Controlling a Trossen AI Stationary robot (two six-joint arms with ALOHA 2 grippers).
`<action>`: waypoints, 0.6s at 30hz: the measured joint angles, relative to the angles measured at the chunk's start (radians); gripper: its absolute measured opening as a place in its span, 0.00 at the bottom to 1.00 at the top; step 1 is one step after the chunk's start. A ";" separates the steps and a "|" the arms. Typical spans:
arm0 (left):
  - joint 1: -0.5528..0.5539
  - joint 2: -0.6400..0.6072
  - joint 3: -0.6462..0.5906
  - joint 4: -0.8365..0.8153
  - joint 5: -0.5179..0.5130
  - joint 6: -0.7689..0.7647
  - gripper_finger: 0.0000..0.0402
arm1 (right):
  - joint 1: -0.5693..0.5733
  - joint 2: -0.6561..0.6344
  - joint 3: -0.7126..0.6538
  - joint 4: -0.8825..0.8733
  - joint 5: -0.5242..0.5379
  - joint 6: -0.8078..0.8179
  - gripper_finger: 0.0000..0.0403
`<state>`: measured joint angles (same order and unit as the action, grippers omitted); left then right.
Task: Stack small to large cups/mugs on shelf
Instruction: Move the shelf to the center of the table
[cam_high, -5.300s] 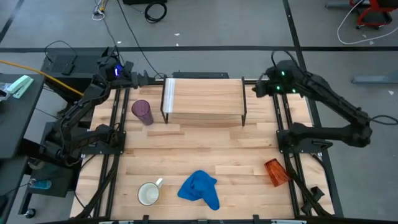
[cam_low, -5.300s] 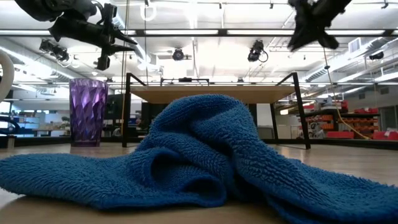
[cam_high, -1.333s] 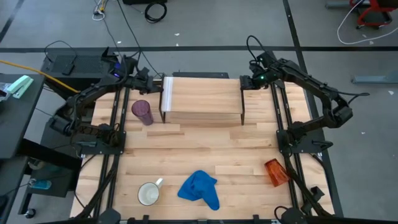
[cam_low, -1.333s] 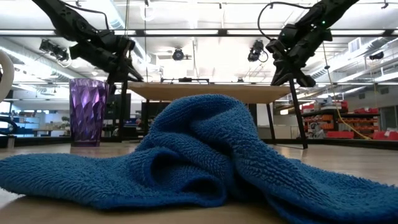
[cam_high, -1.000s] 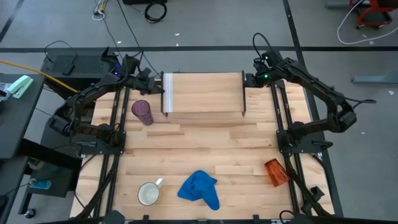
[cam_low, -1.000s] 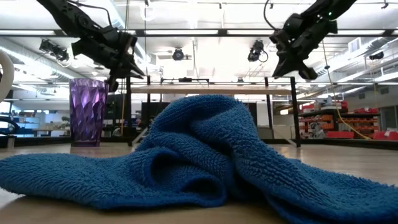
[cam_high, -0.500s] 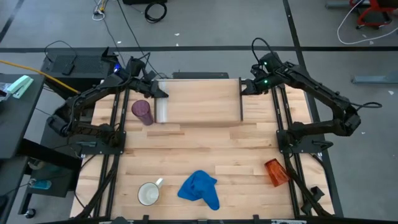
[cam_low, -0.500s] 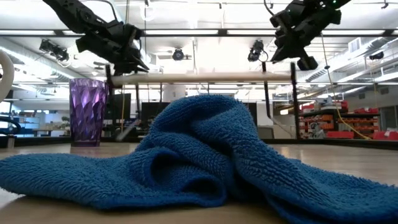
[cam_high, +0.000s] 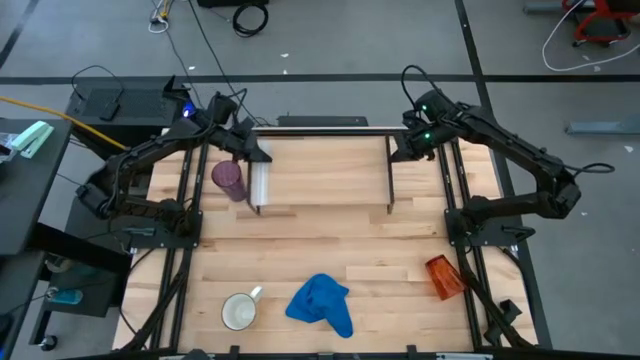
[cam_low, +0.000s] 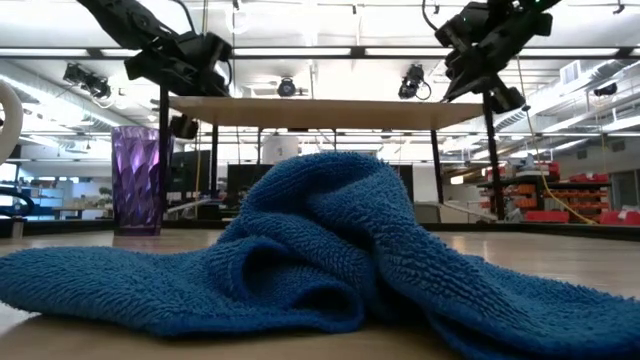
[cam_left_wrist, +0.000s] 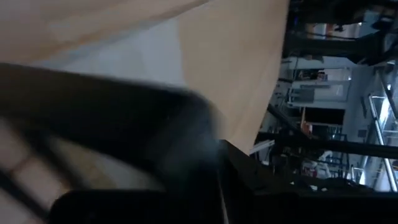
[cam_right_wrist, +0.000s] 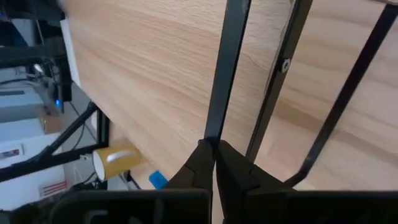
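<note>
The shelf (cam_high: 320, 170), a light-wood board on thin black legs with a white strip (cam_high: 258, 182) at its left end, hangs in the air between both grippers. In the low view the shelf (cam_low: 330, 112) shows its underside, legs pointing down. My left gripper (cam_high: 255, 153) is at the strip end and my right gripper (cam_high: 397, 150) at the other end, both shut on the shelf. The purple cup (cam_high: 230, 180) stands upright by the shelf's left end. The white mug (cam_high: 240, 312) stands near the near edge. The orange cup (cam_high: 443, 277) lies on its side at the right. My left gripper (cam_low: 195, 75) holds the shelf at its white-strip end, coming from the table's left. Its wrist view is blurred, with a dark bar (cam_left_wrist: 93, 106) across the board (cam_left_wrist: 236, 62), so the exact part cannot be told. That end is lifted clear. My right gripper (cam_right_wrist: 214, 155) pinches a thin black leg bar (cam_right_wrist: 211, 127) at the shelf's right end between its two fingers (cam_right_wrist: 193, 171), which lie across the bar. It comes from the table's right. The shelf is lifted clear, its legs hanging down.
A crumpled blue cloth (cam_high: 322, 303) lies near the near edge beside the mug and fills the low view's foreground (cam_low: 320, 250). Black rails (cam_high: 185, 230) run along both table sides. Bare tabletop (cam_high: 330, 240) lies between the shelf and the cloth.
Both grippers have moved down and come toward the near edge, carrying the shelf. The shelf is still over the far part of the table, is lifted clear and now hangs higher and nearer. The cups, mug and cloth have stayed put.
</note>
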<state>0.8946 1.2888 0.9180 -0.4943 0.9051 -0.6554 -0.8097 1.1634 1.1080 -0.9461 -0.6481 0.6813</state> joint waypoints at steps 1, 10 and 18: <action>-0.003 0.000 0.000 -0.010 0.000 0.004 0.04 | 0.000 -0.008 0.000 -0.005 0.001 0.006 0.03; -0.044 0.010 0.000 -0.018 -0.012 -0.030 0.03 | 0.061 -0.052 0.000 -0.087 0.031 0.095 0.03; -0.068 0.012 0.002 -0.024 -0.040 -0.049 0.03 | 0.130 -0.005 0.000 -0.108 0.041 0.108 0.03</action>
<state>0.8269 1.3010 0.9195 -0.5183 0.8653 -0.7044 -0.6800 1.1579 1.1084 -1.0545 -0.6073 0.7892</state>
